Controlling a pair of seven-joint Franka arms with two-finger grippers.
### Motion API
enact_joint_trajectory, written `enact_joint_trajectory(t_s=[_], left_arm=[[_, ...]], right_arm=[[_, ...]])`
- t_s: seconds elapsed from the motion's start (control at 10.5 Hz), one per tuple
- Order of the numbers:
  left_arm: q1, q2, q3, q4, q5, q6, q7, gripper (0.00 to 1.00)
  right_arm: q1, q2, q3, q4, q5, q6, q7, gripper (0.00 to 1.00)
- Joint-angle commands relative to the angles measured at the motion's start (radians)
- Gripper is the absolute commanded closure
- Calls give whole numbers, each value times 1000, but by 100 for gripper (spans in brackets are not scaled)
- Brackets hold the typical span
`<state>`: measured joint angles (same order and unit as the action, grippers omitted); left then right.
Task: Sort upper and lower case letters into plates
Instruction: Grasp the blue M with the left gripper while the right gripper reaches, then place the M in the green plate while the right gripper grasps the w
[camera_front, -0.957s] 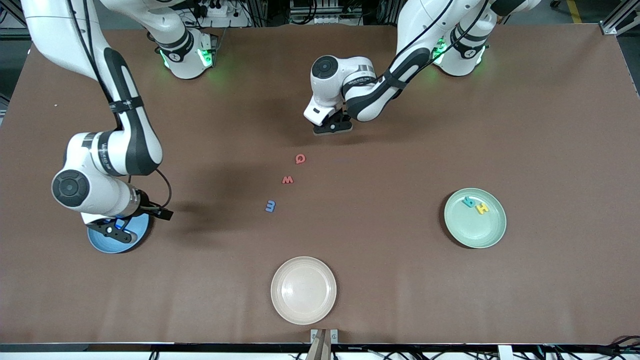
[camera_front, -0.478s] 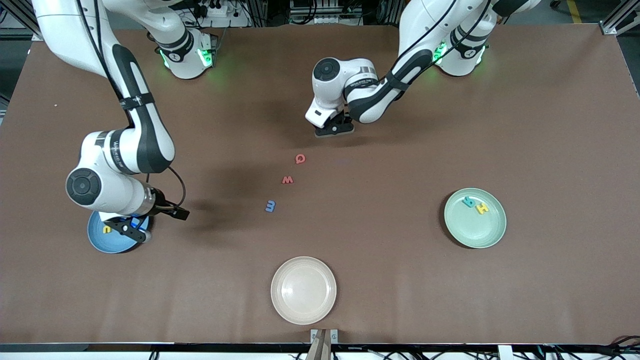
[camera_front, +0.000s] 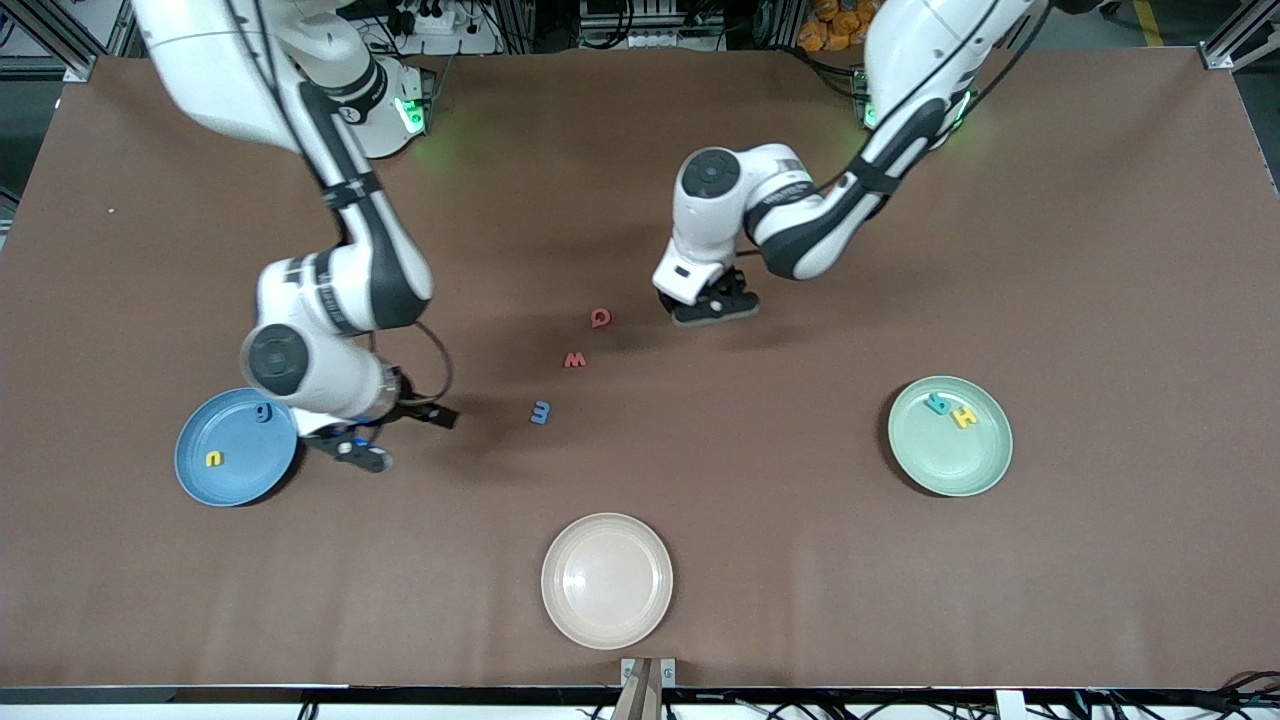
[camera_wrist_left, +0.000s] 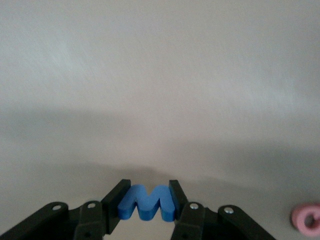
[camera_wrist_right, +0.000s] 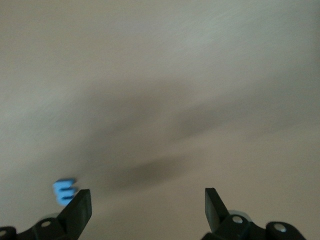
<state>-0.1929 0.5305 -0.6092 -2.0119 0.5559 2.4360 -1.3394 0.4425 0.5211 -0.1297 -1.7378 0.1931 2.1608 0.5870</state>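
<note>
One blue M (camera_wrist_left: 147, 202) sits pinched in our left gripper (camera_front: 712, 308) over mid-table; we should carry it level to the mint plate (camera_front: 950, 470). Our right gripper (camera_front: 352, 447), jaws wide and empty, hovers beside the blue plate (camera_front: 235, 470).

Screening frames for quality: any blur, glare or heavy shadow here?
Front view: sharp, soft arm shadows on the table, faint glare on the beige plate. Left wrist view: blue M crisp, red letter soft. Right wrist view: smeared, blue letter blurred.

Even overhead light, soft shadows; right wrist view motion-blurred.
</note>
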Motion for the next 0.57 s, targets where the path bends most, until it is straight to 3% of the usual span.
enact_joint_trajectory(t_s=[0.0, 0.48], left_arm=[[125, -35, -9, -14, 4, -5, 142, 100], [288, -15, -1, 48, 2, -61, 376, 100]], right_arm=[[83, 33, -5, 12, 14, 43, 177, 0], [220, 51, -7, 7, 11, 83, 716, 0]])
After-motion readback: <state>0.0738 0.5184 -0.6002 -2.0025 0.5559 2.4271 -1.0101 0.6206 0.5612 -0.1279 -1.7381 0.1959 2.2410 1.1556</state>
